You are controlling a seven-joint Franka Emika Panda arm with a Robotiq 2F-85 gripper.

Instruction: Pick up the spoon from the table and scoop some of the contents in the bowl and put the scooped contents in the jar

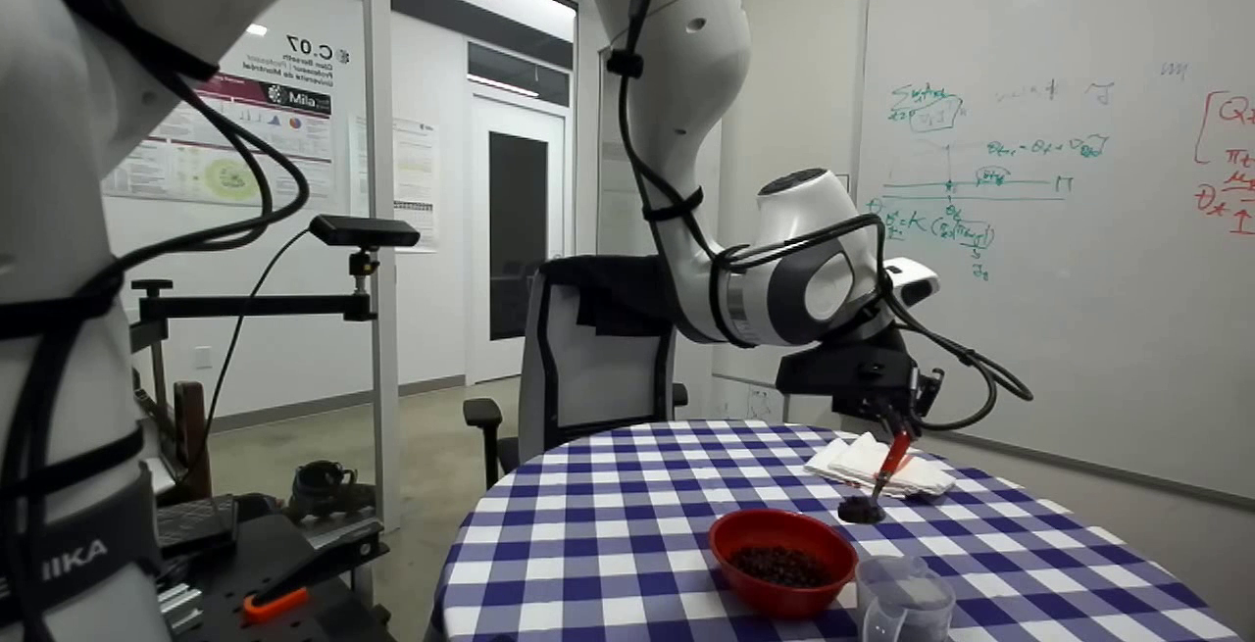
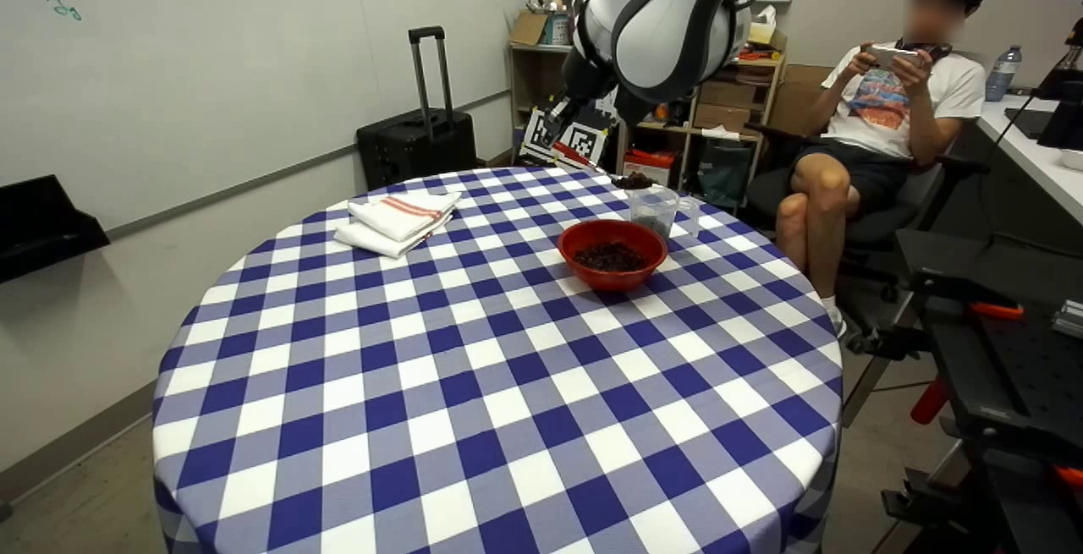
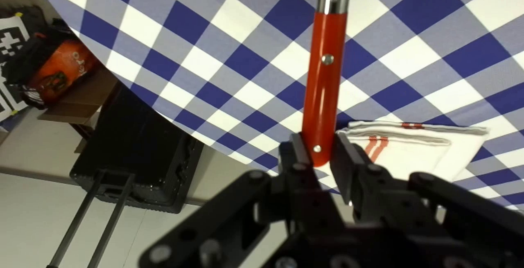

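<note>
My gripper (image 3: 317, 149) is shut on the red handle of the spoon (image 3: 325, 88), near its end. The spoon slants downward, its head heaped with dark contents (image 1: 862, 510) and held above the table (image 2: 474, 351). In an exterior view the heap appears just above the rim of the clear jar (image 2: 656, 205), toward one side; the exact depth between them is hard to tell. Dark contents lie in the bottom of the jar. Beside it stands the red bowl (image 2: 613, 280), also holding dark small pieces. Bowl and jar are out of the wrist view.
Folded white cloths with red stripes (image 2: 398, 222) lie on the checked table, under the gripper side in the wrist view. The jar has a side handle (image 2: 689, 217). A black suitcase (image 2: 415, 144) stands behind the table edge. A person (image 2: 888, 106) sits beyond the table.
</note>
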